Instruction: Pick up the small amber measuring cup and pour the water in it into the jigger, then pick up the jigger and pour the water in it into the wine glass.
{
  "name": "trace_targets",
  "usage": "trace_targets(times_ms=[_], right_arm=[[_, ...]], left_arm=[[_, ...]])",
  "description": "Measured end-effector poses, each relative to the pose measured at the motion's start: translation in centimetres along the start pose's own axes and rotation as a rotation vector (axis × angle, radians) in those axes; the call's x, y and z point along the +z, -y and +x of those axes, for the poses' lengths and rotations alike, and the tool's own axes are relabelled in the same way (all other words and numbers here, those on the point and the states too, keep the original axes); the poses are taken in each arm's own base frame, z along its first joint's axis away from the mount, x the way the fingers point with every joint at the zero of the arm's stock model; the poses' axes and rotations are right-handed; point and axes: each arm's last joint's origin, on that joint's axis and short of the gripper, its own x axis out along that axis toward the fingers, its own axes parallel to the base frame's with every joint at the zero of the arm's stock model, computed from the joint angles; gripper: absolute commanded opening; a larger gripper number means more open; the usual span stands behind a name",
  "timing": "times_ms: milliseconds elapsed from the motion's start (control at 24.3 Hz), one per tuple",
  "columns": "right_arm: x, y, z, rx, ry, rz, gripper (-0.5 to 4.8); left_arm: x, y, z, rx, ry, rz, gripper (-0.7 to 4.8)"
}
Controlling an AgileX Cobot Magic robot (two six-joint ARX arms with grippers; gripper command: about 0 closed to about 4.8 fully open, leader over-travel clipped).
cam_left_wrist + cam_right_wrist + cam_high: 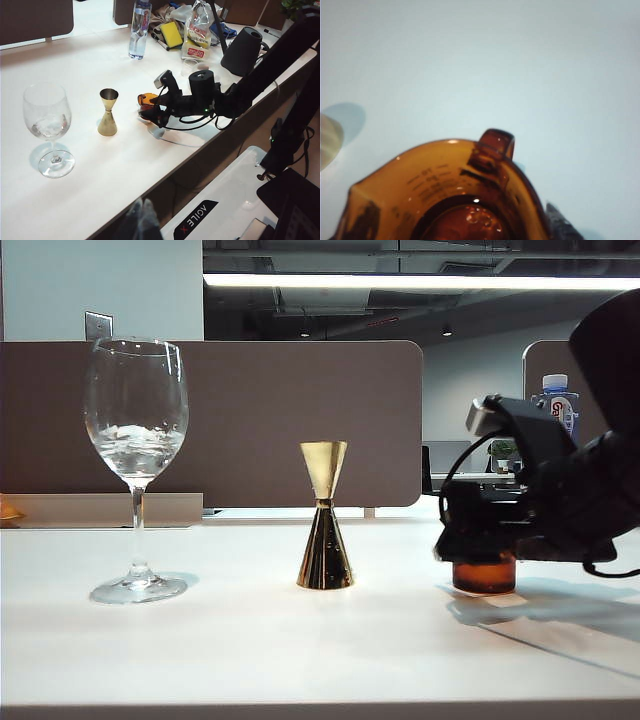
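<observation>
Two hands to check: your right hand (150, 107) sits low over the small amber measuring cup (484, 575) on the table (250, 650), fingers spread wide around it, not pinching; just left stands the jigger (325, 518) upright, then the wine glass (136, 460); your left hand is out of view.
</observation>
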Motion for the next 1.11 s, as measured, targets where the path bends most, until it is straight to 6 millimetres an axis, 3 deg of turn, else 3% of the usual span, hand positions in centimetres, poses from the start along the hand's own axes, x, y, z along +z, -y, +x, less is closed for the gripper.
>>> trace_targets(times_ms=[165,330,453,536,659,742,948,1112], right_arm=[[0.14,-0.01,0.6,0.0,-0.003,0.0,4.17],[0.4,-0.03,0.76,0.0,0.008,0.0,3.24],[0.4,-0.02,0.77,-0.001,0.008,-0.003,3.22],[0.4,-0.02,0.77,-0.001,0.008,-0.003,2.38],[0.47,-0.03,0.8,0.0,0.011,-0.003,2.29],[0.47,-0.03,0.8,0.0,0.011,-0.003,1.68],[0.47,-0.03,0.8,-0.001,0.011,-0.003,1.64],[0.48,-0.05,0.8,-0.007,0.012,-0.012,0.93]], left_arm=[[0.0,0.0,0.0,0.0,0.0,0.0,-0.02],[0.01,0.0,0.01,0.0,0.0,0.0,-0.02],[0.0,0.0,0.0,0.0,0.0,0.0,-0.02],[0.0,0.0,0.0,0.0,0.0,0.0,-0.02],[0.0,0.0,0.0,0.0,0.0,0.0,-0.02],[0.01,0.0,0.01,0.0,0.0,0.0,-0.02],[0.0,0.0,0.0,0.0,0.0,0.0,-0.02],[0.01,0.0,0.01,0.0,0.0,0.0,-0.02]])
